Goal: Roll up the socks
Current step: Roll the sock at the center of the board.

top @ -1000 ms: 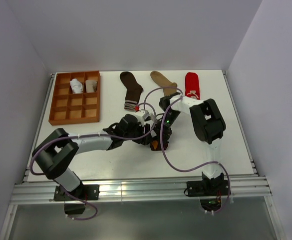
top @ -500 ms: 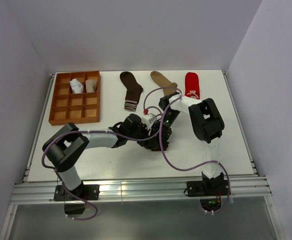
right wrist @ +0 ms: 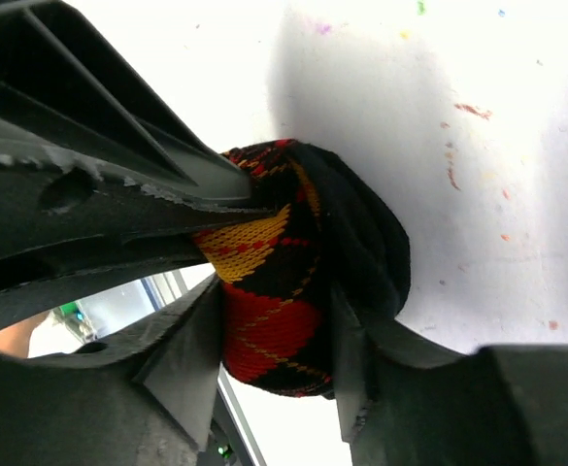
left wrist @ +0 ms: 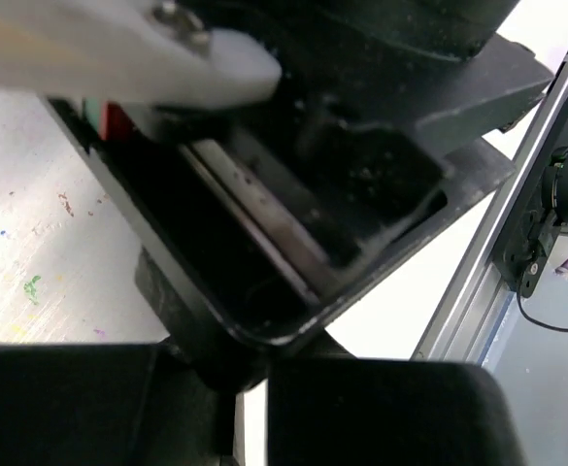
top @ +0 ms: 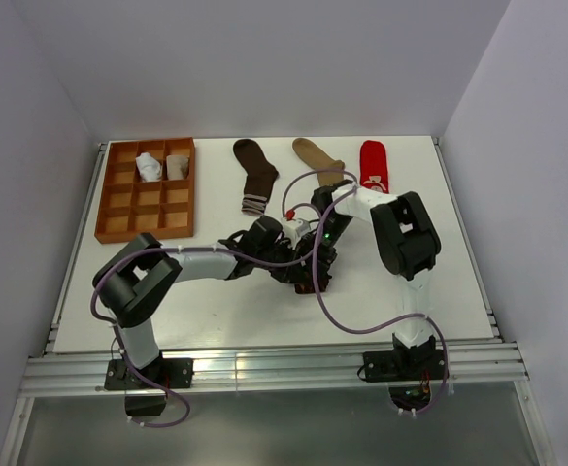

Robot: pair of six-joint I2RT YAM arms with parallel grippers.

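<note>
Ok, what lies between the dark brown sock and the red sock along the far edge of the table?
The tan sock, lying flat and unrolled, apart from both neighbours. The top external view shows it.

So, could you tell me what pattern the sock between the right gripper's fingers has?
Black sock, red and yellow argyle diamonds; clearest in the right wrist view.

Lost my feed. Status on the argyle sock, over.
Left gripper shut, crowding right gripper. Right fingers grip rolled argyle sock. Tight quarters.
</note>
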